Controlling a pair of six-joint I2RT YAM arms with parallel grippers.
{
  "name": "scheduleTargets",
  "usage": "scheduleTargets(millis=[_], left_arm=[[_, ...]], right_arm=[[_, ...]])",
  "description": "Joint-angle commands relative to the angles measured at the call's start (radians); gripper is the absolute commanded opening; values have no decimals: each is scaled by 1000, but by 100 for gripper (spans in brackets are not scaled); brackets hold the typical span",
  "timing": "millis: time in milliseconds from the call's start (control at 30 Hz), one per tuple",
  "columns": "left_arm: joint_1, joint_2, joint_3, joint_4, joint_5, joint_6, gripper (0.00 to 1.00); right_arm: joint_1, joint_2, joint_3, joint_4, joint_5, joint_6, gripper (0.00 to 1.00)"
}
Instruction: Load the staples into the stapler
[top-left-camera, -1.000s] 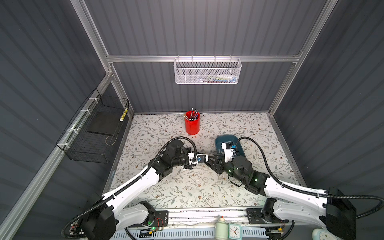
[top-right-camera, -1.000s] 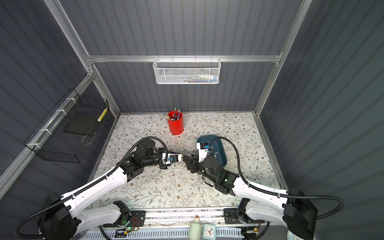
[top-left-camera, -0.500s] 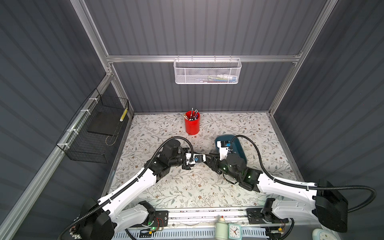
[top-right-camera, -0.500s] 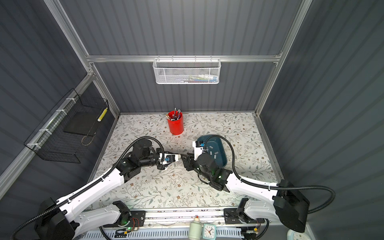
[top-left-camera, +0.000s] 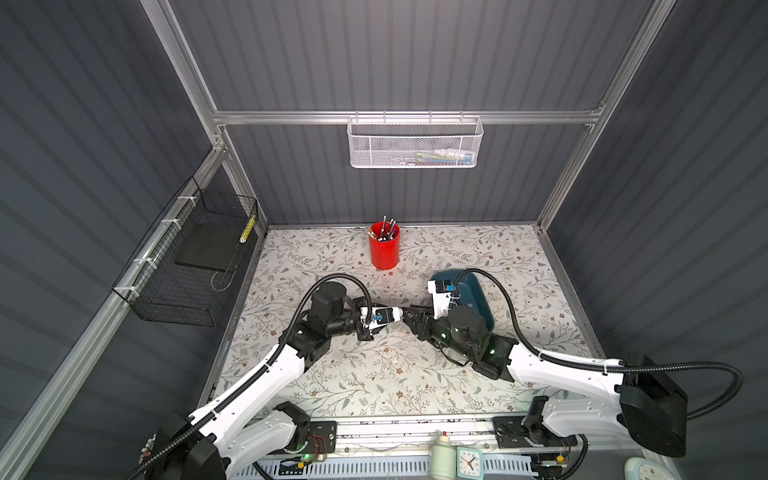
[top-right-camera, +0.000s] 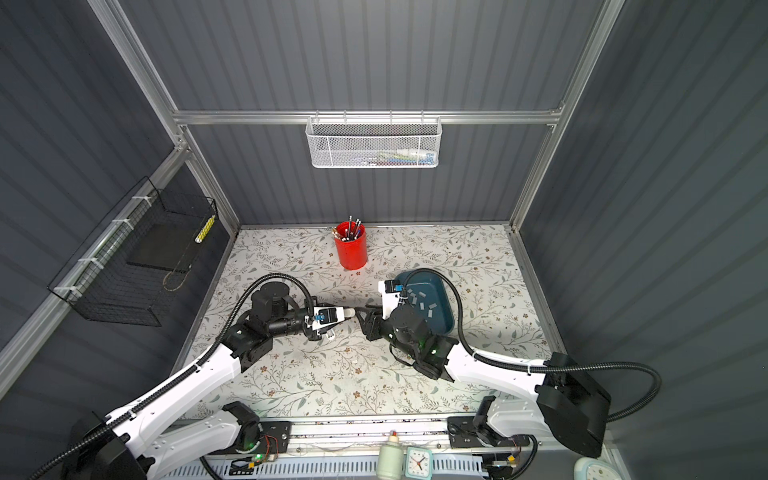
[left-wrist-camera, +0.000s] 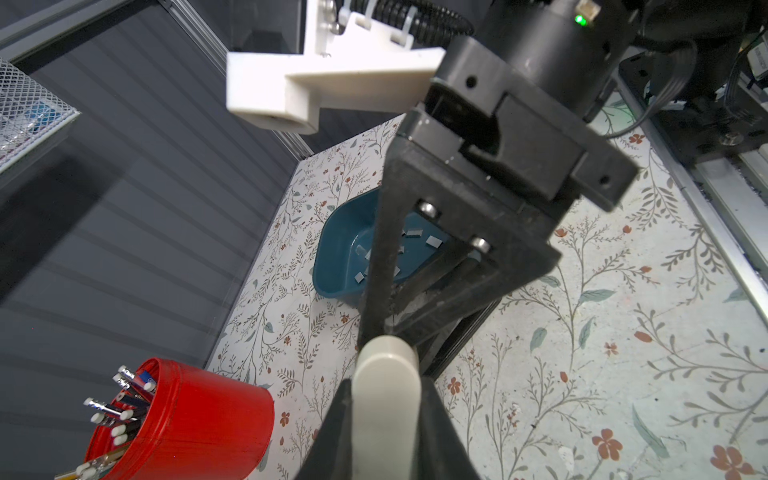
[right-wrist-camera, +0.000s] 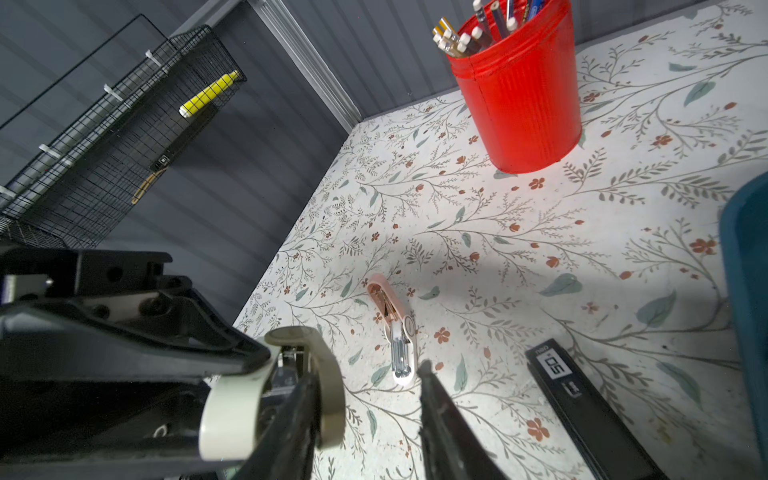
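Here the stapler (right-wrist-camera: 224, 419) points lengthwise at the right hand (right-wrist-camera: 368, 374).

Mid-table is jammed: left gripper (left-wrist-camera: 385, 386) with the stapler (top-right-camera: 348, 312) and right gripper (top-right-camera: 362, 313) sit nose to nose, arms fanning out from the front rail. A small pink-and-white tool (right-wrist-camera: 399, 332) and a black box (right-wrist-camera: 582, 399) lie on the mat (top-left-camera: 374, 386) right by the tips. Behind them the red pencil cup (top-left-camera: 384, 249) stands near the back wall and the teal tray (top-right-camera: 442, 299) is tucked against the right wrist. That leaves open mat at front middle between the arms, in both back corners and right of the tray.
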Motion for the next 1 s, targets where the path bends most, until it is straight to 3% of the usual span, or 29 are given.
scheduleTargets(millis=[0, 167, 467, 667, 867, 967], left_arm=[[-10, -40, -4, 149, 287, -83, 0], [92, -48, -70, 416, 372, -273, 0], [105, -49, -69, 414, 392, -276, 0], [105, -36, -34, 319, 399, -220, 0], [105, -13, 4, 216, 398, -153, 0], [100, 6, 19, 180, 401, -129, 0]], right_arm=[[-15, 41, 7, -38, 50, 0, 41], [-15, 42, 0, -33, 59, 3, 40], [-15, 58, -4, -25, 80, 17, 39], [-16, 27, -26, -12, 88, -3, 39], [-18, -162, -108, -38, 192, -95, 40], [-18, -301, -135, -81, 175, -153, 29]])
